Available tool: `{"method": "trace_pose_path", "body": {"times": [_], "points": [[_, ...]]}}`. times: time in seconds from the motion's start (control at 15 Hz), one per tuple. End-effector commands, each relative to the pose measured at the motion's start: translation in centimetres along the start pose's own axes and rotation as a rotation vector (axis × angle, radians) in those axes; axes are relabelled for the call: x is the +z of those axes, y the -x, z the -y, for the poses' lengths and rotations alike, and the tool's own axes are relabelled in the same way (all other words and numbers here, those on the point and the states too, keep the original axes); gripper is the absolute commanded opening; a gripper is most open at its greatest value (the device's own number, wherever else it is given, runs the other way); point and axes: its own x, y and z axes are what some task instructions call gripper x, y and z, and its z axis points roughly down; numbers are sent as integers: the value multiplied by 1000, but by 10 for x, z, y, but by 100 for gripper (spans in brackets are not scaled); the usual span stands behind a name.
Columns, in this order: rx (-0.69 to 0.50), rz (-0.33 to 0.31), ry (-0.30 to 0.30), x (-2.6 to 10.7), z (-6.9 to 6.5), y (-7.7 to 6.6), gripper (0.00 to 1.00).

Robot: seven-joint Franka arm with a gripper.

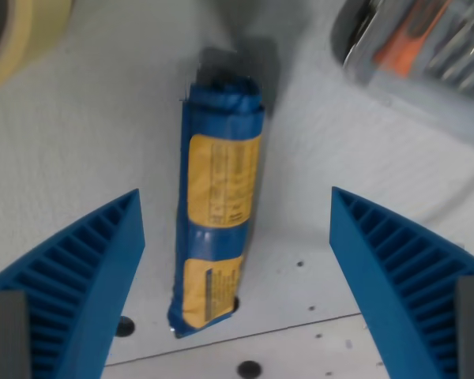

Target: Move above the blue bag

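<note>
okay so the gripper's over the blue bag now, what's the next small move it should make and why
Probably a slight shift toward the wrist view's left. The open gripper already straddles the blue bag, but the bag lies nearer the left finger than the right finger, so it isn't quite centred. The roll of tape stays well away.

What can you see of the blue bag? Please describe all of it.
The blue bag is a long, narrow roll of glossy blue plastic with two yellow printed labels, one at its middle and one near its lower end. It lies flat on the white table, running almost straight up the wrist view, slightly tilted. Its upper end looks folded and crumpled. It lies between the open blue fingers, nearer the view's left one. Neither touches it.
</note>
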Motion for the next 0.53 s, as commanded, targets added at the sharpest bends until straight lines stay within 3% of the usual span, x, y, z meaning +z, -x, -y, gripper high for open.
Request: {"method": "trace_pose_path", "body": {"times": [0.07, 0.53], "points": [[143, -125, -52, 4, 4, 18, 100], [153, -115, -55, 20, 10, 33, 100]]}}
